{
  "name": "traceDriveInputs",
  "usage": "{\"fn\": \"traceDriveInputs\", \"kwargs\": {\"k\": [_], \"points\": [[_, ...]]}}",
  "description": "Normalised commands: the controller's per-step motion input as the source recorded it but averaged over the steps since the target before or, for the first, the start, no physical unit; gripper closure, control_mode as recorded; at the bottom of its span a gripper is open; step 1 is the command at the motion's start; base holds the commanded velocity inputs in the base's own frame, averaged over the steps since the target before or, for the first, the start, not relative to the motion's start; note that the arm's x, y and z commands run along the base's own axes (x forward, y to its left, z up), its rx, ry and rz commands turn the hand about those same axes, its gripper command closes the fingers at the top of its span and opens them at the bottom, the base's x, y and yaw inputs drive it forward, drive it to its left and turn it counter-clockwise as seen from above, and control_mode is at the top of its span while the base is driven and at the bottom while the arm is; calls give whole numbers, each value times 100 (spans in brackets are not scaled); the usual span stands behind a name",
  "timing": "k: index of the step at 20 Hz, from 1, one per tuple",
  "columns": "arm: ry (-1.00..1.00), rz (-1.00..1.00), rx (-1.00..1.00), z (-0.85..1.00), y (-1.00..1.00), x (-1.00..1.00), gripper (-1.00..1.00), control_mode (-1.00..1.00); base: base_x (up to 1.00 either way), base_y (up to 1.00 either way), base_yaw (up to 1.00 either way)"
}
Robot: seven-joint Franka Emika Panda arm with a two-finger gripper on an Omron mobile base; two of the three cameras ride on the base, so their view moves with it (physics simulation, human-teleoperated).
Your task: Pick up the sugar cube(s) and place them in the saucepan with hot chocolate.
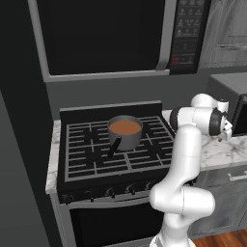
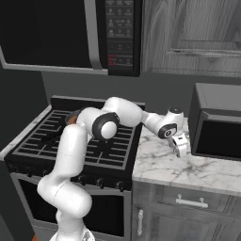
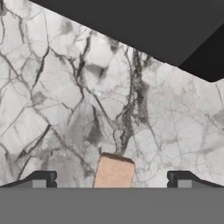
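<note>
You are at the pick: the two-finger gripper [image 3: 112,178] hangs released, jaws straddling the small tan sugar cube [image 3: 113,172] on the white marble counter [image 3: 65,100], so lower and clench next.

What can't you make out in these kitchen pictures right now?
- Sugar cube: hand view, its near end cut off at the bottom between the open gripper tips.
- Saucepan: right base view, mostly hidden behind the arm.
- Microwave keypad: both base views, lettering too small.

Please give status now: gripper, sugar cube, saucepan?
Gripper open, low over marble counter. Sugar cube between fingertips, not gripped. Saucepan with hot chocolate on stove, nothing in the way.
</note>
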Motion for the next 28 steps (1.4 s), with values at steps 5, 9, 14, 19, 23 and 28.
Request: {"fn": "traceDriveInputs", "kwargs": {"k": [5,9,14,19,23,28], "points": [[1,-4,0,0,-2,5,-100,-100,0,0,0],[5,-3,0,-3,0,1,-100,-100,0,0,0],[9,-2,0,-12,0,0,-100,-100,0,0,0],[9,-1,0,-11,0,0,-100,-100,0,0,0],[4,0,0,-5,0,0,-100,-100,0,0,0],[-1,0,0,-12,0,-11,-100,-100,0,0,0]]}}
